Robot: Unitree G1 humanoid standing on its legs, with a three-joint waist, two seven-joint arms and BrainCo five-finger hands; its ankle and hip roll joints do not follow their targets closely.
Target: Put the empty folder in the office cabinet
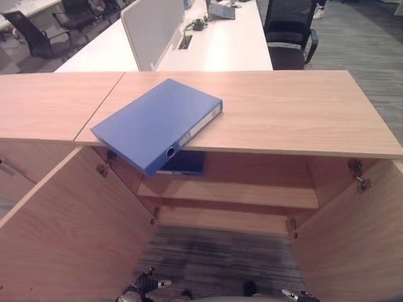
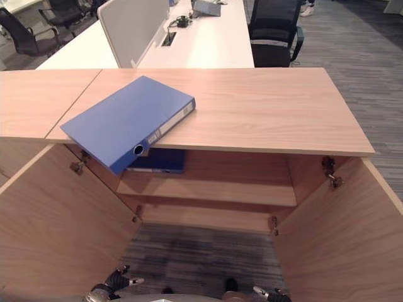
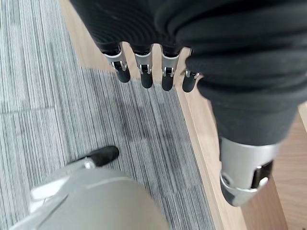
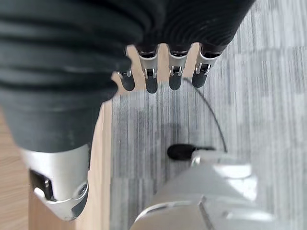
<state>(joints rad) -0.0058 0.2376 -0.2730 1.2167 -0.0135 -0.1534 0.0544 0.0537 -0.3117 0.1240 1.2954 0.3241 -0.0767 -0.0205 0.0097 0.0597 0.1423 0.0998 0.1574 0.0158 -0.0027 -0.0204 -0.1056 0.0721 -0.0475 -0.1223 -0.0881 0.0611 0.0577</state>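
Note:
A blue folder (image 1: 157, 123) lies flat on the wooden top (image 1: 283, 107) of the office cabinet, turned at an angle, its spine corner jutting out past the front edge. Below it both cabinet doors stand wide open, and a second dark blue folder (image 1: 186, 162) lies on the upper shelf (image 1: 252, 195) at the left. My left hand (image 1: 135, 290) hangs low in front of the left door (image 1: 69, 233); its fingers (image 3: 145, 72) are straight and hold nothing. My right hand (image 1: 296, 296) hangs low by the right door (image 1: 352, 245), with its fingers (image 4: 158, 76) straight and empty.
Grey striped carpet (image 1: 214, 258) lies between the open doors. Behind the cabinet a white desk (image 1: 220, 44) carries a grey divider (image 1: 151, 28), and a black office chair (image 1: 289, 31) stands beside it. Another wooden cabinet top (image 1: 44, 104) adjoins on the left.

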